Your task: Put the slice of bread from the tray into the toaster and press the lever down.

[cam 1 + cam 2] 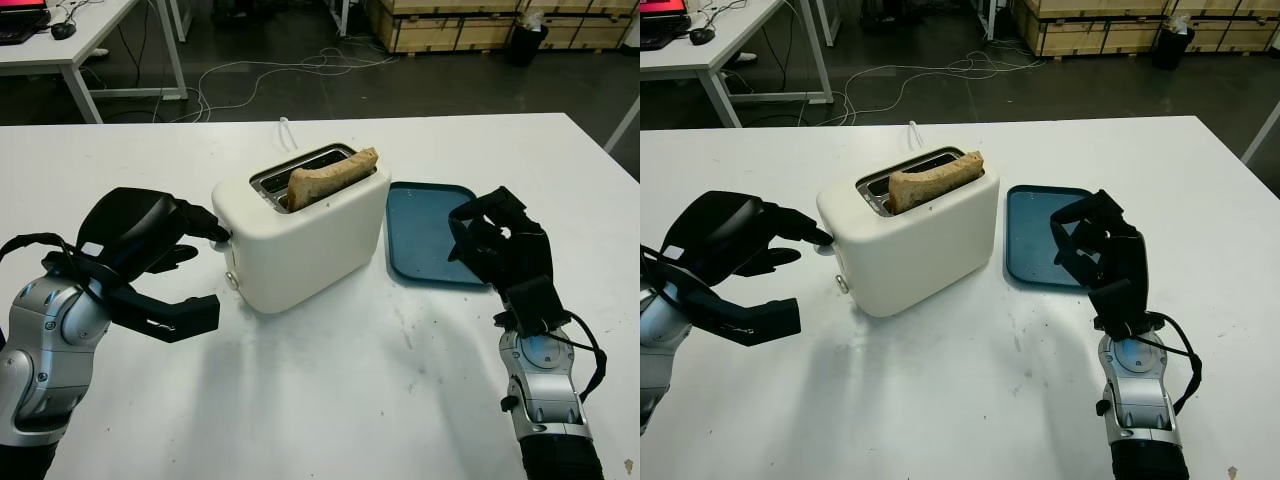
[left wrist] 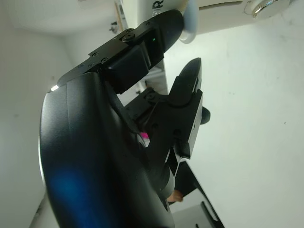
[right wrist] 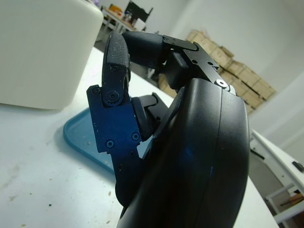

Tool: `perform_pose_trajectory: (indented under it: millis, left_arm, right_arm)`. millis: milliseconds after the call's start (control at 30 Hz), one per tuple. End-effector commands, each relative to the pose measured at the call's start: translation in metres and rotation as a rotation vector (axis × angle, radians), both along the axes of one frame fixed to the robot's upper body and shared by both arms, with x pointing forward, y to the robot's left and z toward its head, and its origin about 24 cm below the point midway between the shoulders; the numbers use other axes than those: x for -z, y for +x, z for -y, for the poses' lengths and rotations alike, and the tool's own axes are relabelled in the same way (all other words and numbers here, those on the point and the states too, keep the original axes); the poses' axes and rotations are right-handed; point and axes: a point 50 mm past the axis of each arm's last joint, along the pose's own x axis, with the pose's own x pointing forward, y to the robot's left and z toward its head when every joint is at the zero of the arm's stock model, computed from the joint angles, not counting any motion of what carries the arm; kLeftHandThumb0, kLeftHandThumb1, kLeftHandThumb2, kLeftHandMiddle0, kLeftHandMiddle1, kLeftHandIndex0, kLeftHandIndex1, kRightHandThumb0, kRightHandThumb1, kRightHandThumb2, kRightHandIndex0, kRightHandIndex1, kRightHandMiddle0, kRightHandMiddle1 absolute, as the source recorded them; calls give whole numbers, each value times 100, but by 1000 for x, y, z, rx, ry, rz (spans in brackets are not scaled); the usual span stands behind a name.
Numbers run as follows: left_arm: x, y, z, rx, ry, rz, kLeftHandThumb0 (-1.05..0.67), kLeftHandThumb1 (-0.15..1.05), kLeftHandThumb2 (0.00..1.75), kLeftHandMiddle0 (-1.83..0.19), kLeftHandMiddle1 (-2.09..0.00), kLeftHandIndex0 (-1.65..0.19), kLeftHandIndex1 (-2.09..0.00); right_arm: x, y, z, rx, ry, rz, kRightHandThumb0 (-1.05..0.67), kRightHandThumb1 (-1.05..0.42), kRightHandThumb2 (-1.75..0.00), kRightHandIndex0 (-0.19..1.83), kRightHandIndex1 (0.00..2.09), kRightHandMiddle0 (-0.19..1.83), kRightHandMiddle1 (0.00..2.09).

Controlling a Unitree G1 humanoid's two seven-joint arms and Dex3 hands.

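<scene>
Left hand (image 1: 165,265), lower left of the frame, touches one fingertip to the toaster's (image 1: 300,235) lever knob (image 2: 188,28), holding nothing. Bread slice (image 1: 330,177) stands in the slot: light, crumbly. Knob is small, smooth; press from above. Right hand (image 1: 500,245) curls empty over the blue tray (image 1: 425,225).

A wide white desk (image 1: 330,400) with a smooth top spans the scene, its far edge running straight across and its far right corner in sight. A cream-white two-slot plastic toaster (image 1: 300,235) stands near the middle of the desk, turned at an angle to the edges. Just beside it, toward the right edge, lies a flat blue rectangular plastic tray (image 1: 425,232) with rounded corners. Small dark specks and faint smudges mark the desk surface nearer the front edge.
</scene>
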Motion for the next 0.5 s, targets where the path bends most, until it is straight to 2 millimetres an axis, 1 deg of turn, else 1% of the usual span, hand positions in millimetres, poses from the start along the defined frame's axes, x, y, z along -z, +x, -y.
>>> perform_pose_trajectory:
  millis: [0, 133, 300, 467]
  left_arm:
    - [4, 1, 4, 15, 8, -5, 6, 86, 0, -118, -139, -112, -1]
    - [5, 1, 5, 12, 6, -11, 6, 86, 0, -115, -146, -113, -1]
    - [5, 1, 6, 13, 9, -21, 4, 87, 1, -115, -142, -113, -1]
    - [5, 0, 6, 13, -5, 1, 6, 87, 1, -115, -144, -117, -2]
  right_arm:
    - [-2, -1, 1, 0, 7, 24, -37, -92, -36, 87, 175, 56, 175]
    - [-1, -2, 2, -2, 20, 18, -38, -92, -36, 86, 175, 56, 175]
    - [-1, -4, 3, 6, 19, 10, -38, -92, -35, 86, 175, 56, 175]
    - [-1, -4, 4, 3, 17, 10, -37, -92, -35, 86, 175, 56, 175]
